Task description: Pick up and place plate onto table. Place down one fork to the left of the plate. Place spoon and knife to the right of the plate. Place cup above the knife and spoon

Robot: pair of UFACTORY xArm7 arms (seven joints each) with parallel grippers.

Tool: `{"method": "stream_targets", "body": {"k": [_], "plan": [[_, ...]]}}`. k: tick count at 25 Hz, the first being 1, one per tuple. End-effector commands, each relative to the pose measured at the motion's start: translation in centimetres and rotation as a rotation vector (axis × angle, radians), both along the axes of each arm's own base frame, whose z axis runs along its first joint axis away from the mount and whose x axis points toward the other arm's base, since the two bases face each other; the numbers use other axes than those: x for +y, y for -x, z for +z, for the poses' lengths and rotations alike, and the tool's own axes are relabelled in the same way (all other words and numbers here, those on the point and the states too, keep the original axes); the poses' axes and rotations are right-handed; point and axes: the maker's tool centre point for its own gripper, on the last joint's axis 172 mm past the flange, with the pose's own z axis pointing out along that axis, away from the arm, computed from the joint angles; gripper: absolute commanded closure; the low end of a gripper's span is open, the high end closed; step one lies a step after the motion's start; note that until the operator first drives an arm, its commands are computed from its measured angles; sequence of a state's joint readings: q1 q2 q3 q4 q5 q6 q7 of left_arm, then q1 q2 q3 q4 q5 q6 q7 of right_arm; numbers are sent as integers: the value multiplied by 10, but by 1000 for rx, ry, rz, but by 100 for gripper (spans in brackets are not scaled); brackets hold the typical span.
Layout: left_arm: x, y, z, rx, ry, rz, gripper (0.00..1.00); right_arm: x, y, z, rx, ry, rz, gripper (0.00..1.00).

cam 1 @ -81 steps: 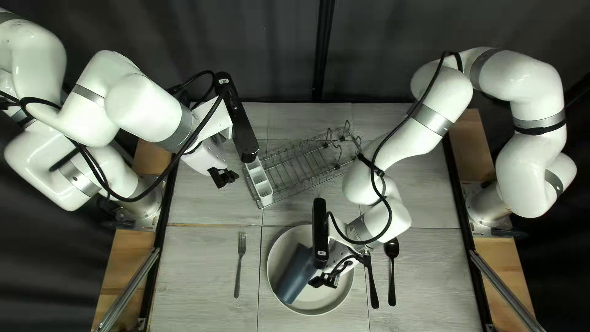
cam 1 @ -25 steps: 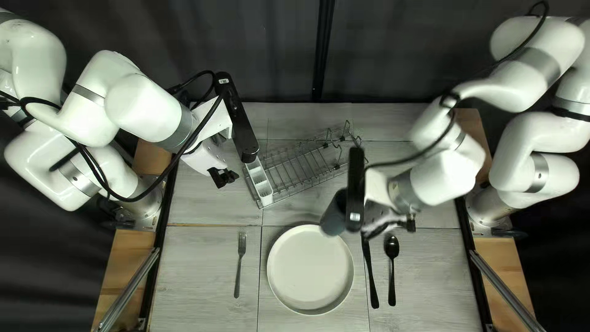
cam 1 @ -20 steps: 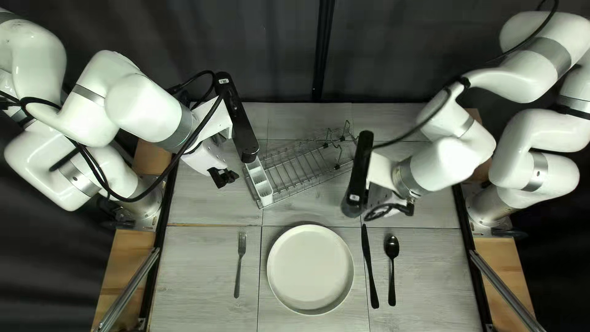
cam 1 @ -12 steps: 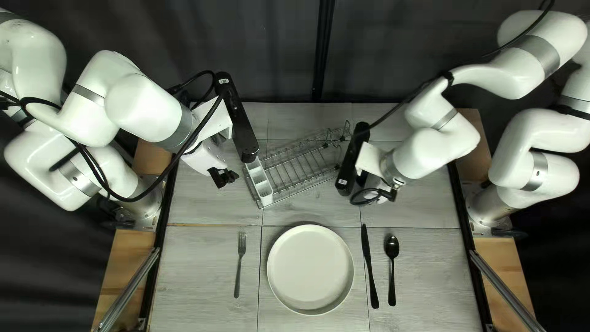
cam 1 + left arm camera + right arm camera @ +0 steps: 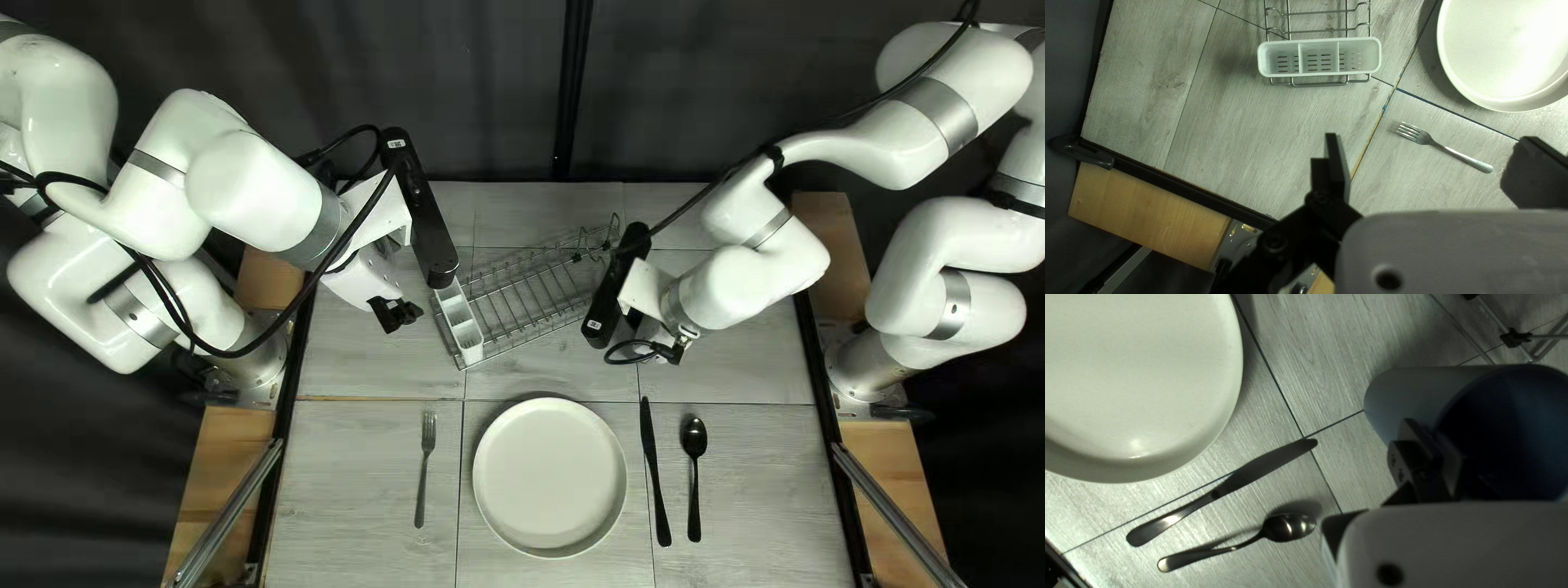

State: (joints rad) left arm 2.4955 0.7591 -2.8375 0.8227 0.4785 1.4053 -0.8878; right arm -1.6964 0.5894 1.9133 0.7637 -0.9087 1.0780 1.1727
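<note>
Round off-white plate (image 5: 550,477) set; silver metal fork (image 5: 423,468) left of it, dark metal knife (image 5: 655,479) and dark metal spoon (image 5: 693,438) right. Remaining: blue-grey cylindrical cup (image 5: 1415,389), tilted, wall pinched by my right gripper (image 5: 1429,438), beyond plate's right side. Left gripper (image 5: 1431,144) spread, empty.

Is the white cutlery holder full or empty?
Empty: looking into the holder, all three compartments show only bare, slotted plastic.
</note>
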Motion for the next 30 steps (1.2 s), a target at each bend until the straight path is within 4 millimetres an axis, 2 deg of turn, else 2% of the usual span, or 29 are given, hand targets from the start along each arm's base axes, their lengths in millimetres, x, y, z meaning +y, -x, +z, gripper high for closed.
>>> {"method": "stream_targets", "body": {"k": [1,2,3,4,5,7,11,14,15,16,18,30], "plan": [[0,0,0,0,0,0,0,0,-1,-4,-2,0,-4,98],[0,0,0,0,0,0,0,0,-3,-4,-2,0,-5,89],[0,0,0,0,0,0,0,0,-4,-4,-3,-1,-6,69],[0,0,0,0,0,0,0,1,-5,-4,-3,-1,-7,19],[0,0,0,0,0,0,0,2,-5,-1,-8,1,-3,0],[0,0,0,0,0,0,0,2,-1,6,-19,7,3,0],[0,0,0,0,0,0,0,2,11,37,-41,32,5,0],[0,0,0,0,0,0,0,10,24,59,-50,56,-5,0],[0,0,0,0,0,0,0,19,31,64,-54,66,-6,0],[0,0,0,0,0,0,0,24,34,66,-53,70,-7,0],[0,0,0,0,0,0,0,58,45,69,-66,80,15,0],[0,0,0,0,0,0,0,58,45,69,-66,80,15,0]]}}
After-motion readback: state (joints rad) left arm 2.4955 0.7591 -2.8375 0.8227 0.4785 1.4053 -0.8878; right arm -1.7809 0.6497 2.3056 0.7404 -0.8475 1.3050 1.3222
